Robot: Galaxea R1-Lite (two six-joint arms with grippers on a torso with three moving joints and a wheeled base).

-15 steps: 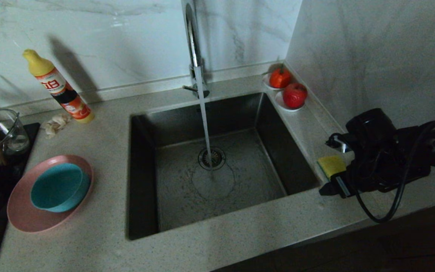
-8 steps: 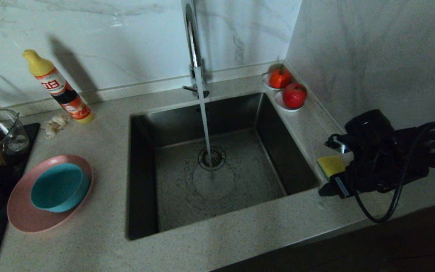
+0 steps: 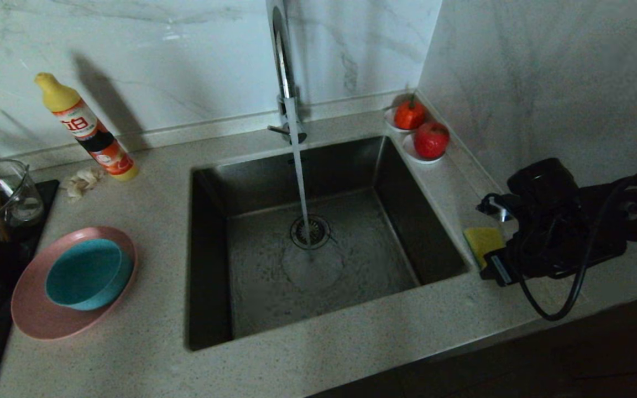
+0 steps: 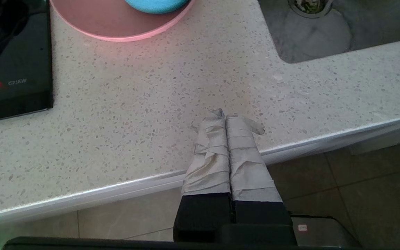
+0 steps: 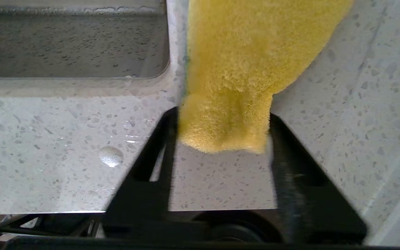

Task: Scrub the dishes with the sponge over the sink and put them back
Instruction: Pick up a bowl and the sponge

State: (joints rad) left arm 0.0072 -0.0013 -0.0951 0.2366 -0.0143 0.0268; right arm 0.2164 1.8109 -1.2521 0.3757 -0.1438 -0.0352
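On the right side of the worktop, just beside the sink, the right gripper is low over the surface, and its two black fingers are pressed on the sponge from both sides. The yellow sponge is squeezed narrow where the fingers meet it and becomes wider past them; it lies close to the right edge of the sink. Water runs from the tall tap down to the round drain.

At the left of the sink the pink plate lies on the worktop, and the teal bowl sits inside it. Both are well apart from the sponge.

The left gripper is at the near edge of the worktop, near the plate, with its taped fingers together and nothing between them.

Farther left a yellow-capped bottle leans toward the wall, with a small beige cloth wad beside it. Two red fruits on white saucers stand at the far right corner.
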